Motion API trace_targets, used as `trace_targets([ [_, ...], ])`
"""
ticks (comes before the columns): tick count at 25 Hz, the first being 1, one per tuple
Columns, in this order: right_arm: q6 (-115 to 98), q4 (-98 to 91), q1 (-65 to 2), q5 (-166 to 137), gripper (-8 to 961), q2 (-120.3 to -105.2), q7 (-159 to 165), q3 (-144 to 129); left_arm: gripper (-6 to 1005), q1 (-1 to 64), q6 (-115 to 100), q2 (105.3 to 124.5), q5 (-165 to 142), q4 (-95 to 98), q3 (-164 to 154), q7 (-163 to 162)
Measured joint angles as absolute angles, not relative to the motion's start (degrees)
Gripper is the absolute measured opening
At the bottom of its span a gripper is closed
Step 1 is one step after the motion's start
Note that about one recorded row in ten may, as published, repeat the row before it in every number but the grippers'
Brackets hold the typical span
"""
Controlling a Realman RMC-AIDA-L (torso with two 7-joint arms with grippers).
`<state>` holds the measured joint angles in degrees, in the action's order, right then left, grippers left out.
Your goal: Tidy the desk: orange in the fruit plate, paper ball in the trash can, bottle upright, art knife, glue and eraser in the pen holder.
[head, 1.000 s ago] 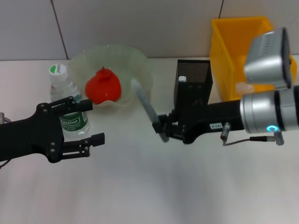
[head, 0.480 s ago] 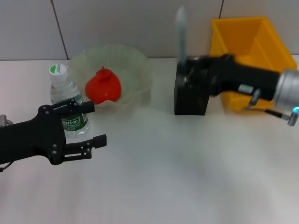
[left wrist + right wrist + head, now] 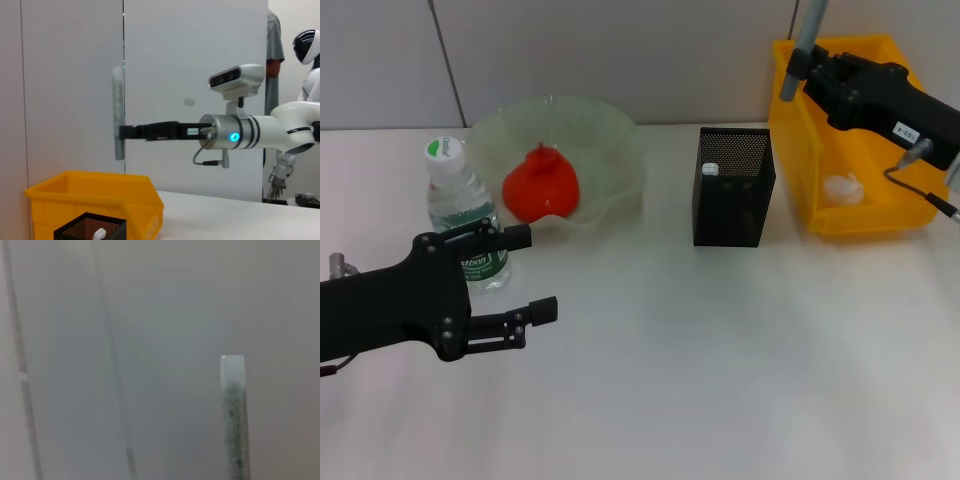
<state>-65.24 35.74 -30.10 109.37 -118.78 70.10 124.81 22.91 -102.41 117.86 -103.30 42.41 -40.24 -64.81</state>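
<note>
The right pincer (image 3: 790, 75) is raised at 1 o'clock in the head view, above the near-left corner of the yellow bin (image 3: 800, 170), and is clamped on the knife (image 3: 805, 40). The grey knife stands almost upright, its top running off the upper edge of that view. In the left wrist view the same pincer (image 3: 122, 132) grips the knife (image 3: 118, 112) near its lower end, well above the bin (image 3: 100, 192), with open air all round it. The right wrist view shows only the tip of the knife (image 3: 233, 415) against the wall.

The left pincer (image 3: 525, 275) hovers at 8 o'clock over the desk (image 3: 720, 380), fingers spread apart and holding nothing. It sits just in front of the bottle (image 3: 465, 230), which stands upright with its green-and-white cap on. From the pincer out to 5 o'clock the desk is bare right to the near edge.

The holder (image 3: 732, 200), a black mesh box, stands at 12 to 1 o'clock, just left of the bin with a narrow gap between them. A small white-capped item (image 3: 710, 170) pokes up at its left inner corner; what it is cannot be told. The holder's rim also shows in the left wrist view (image 3: 90, 227).

The bin holds the paper ball (image 3: 842, 188), lying on its floor.

The plate (image 3: 610, 150), a clear wavy bowl at 11 o'clock, holds the orange (image 3: 542, 187). Its rim lies near the bottle on one side and apart from the holder on the other.
</note>
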Motion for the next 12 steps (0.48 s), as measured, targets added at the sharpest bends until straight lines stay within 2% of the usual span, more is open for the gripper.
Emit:
trace_targets([
  [12,-56.37,28.44,-34.90,108.66,238,-118.23,70.02,123.48,846,22.56,-102.01,117.86,-104.21,42.23,-40.34,-64.14],
])
